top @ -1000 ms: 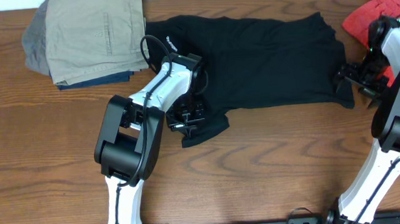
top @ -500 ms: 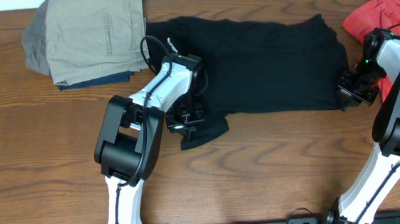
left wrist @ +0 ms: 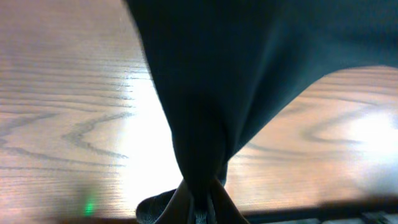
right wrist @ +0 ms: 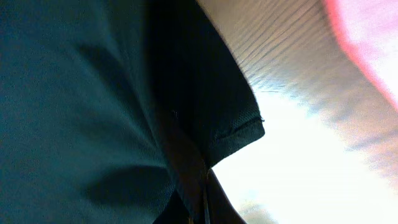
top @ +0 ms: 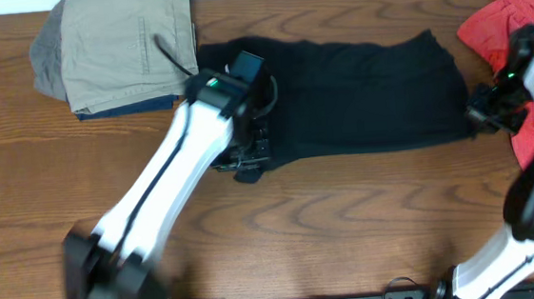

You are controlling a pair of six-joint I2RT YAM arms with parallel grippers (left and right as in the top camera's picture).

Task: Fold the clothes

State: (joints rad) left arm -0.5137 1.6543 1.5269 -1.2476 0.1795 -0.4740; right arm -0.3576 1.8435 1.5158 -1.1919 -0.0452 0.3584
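The black shirt (top: 358, 95) lies spread across the far middle of the table. My left gripper (top: 246, 165) is shut on its near-left corner. In the left wrist view the dark fabric (left wrist: 211, 74) hangs stretched from the pinched jaws (left wrist: 202, 190), lifted off the wood. My right gripper (top: 479, 116) is shut on the shirt's right edge. The right wrist view shows the cloth (right wrist: 74, 93) bunched between the closed jaws (right wrist: 202, 186), with a hemmed sleeve edge (right wrist: 239, 134) beside them. The chest logo is hidden.
A folded pile of khaki, grey and navy garments (top: 116, 51) sits at the far left, close to the shirt's left end. A coral-red shirt (top: 515, 25) lies at the far right behind the right arm. Bare wooden table (top: 350, 229) fills the near side.
My right gripper has moved onto the shirt's right edge and shut on it. The left arm has risen with the near-left corner, and the loose flap there is drawn up.
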